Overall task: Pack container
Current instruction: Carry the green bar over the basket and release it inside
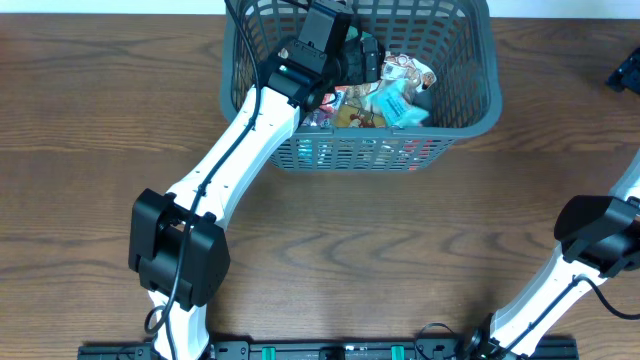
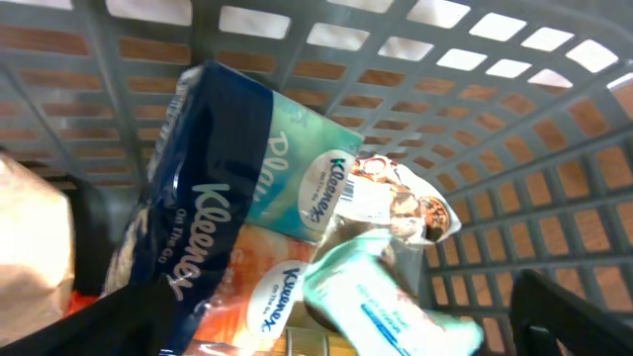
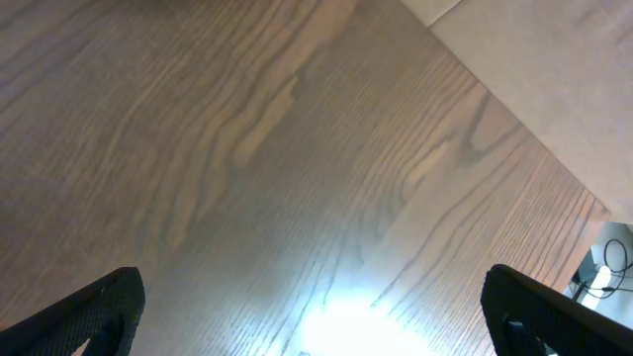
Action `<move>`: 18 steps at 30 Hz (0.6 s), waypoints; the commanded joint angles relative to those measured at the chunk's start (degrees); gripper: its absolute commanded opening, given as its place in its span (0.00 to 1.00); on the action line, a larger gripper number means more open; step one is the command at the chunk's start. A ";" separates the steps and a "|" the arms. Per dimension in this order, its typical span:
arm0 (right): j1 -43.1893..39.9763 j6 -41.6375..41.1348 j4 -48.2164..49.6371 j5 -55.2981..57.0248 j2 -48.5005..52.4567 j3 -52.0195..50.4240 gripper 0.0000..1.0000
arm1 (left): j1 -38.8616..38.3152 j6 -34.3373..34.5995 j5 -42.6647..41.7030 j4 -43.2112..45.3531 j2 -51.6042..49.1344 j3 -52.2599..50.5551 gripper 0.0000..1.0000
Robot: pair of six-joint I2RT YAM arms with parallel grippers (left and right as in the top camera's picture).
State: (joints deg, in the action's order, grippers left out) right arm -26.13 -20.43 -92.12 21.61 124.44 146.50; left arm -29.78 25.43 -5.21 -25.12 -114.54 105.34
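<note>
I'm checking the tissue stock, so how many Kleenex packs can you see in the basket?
1: a multipack, dark blue at left, with a teal section to the right and an orange one below it. More may lie hidden underneath.

White arm links [image 1: 235, 145], black joint housings [image 1: 178, 245], seemingly a black cable [image 1: 222, 160].

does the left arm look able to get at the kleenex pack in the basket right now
Probably yes. The left gripper is inside the basket, open, with the Kleenex pack close in front of it on top of the other packets; nothing looks in the way.
</note>
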 commanded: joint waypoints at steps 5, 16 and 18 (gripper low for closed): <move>-0.13 -0.76 -0.07 0.61 -0.57 -0.04 0.99 | 2.27 -2.16 7.28 0.09 6.84 0.57 0.97; -0.13 -0.76 -0.07 0.61 -0.57 -0.04 0.99 | 11.54 -2.69 21.55 -15.04 27.85 0.57 0.98; -0.13 -0.76 -0.07 0.61 -0.57 -0.04 0.99 | 13.29 -2.64 23.67 -20.26 31.17 0.57 0.98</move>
State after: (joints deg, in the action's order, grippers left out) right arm -26.13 -20.43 -92.12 21.61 124.44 146.50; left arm -18.17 23.66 13.21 -41.87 -86.30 105.60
